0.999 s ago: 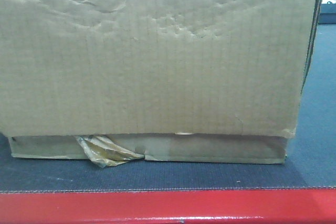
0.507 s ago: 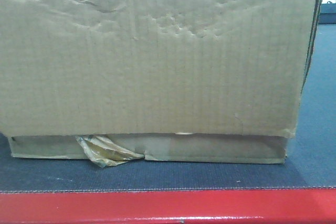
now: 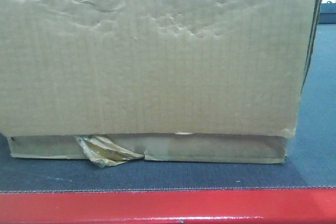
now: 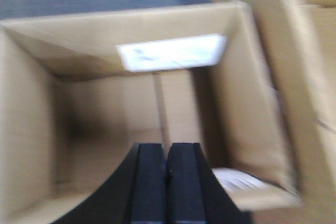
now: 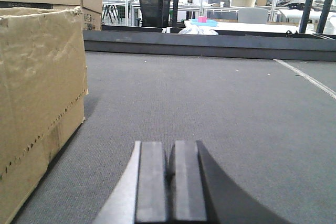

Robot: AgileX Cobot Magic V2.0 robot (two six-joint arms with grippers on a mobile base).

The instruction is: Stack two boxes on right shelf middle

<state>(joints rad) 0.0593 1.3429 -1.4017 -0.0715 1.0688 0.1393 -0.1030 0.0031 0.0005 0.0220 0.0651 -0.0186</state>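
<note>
The left gripper (image 4: 167,163) is held clenched, empty, over an open box (image 4: 105,108); the right gripper (image 5: 170,174) is clenched too, a creased box (image 5: 37,93) at nine o'clock.

Cardboard box (image 3: 152,56): dull brown, faint vertical corrugation ribbing. Tape scrap (image 3: 107,151): yellowish. Worktop (image 3: 220,174): dark grey, fine woven texture. Front edge (image 3: 168,205): bright red. Open box (image 4: 42,129): tan inside, with a white label (image 4: 173,52). Left gripper (image 4: 167,153) and right gripper (image 5: 170,153): black.
</note>
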